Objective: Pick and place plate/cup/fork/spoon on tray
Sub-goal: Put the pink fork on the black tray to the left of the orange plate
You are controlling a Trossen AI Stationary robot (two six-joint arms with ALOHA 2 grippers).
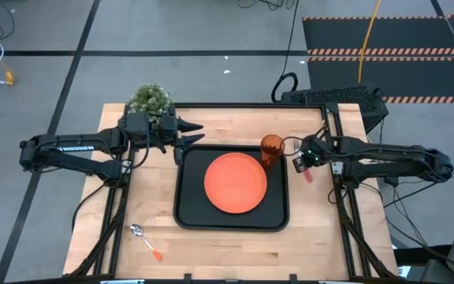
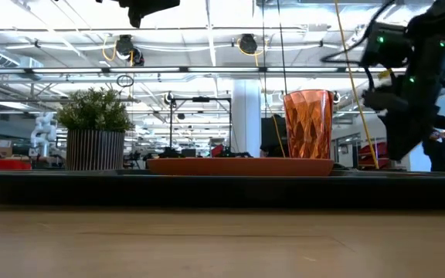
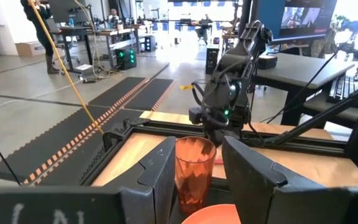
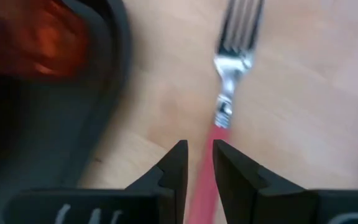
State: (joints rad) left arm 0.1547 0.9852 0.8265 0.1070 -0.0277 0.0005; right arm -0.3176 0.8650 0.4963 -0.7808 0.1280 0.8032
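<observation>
The fork lies on bare wood at three o'clock of the tray; the right gripper, fingers nearly closed, pinches its pink handle. Slim, stiff, probably slippery: pinch the handle mid-length.

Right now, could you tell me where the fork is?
The fork lies on the bare wood just off the tray's right rim, under the right gripper, near the cup.

The right gripper hides the fork's metal head from above.
</observation>
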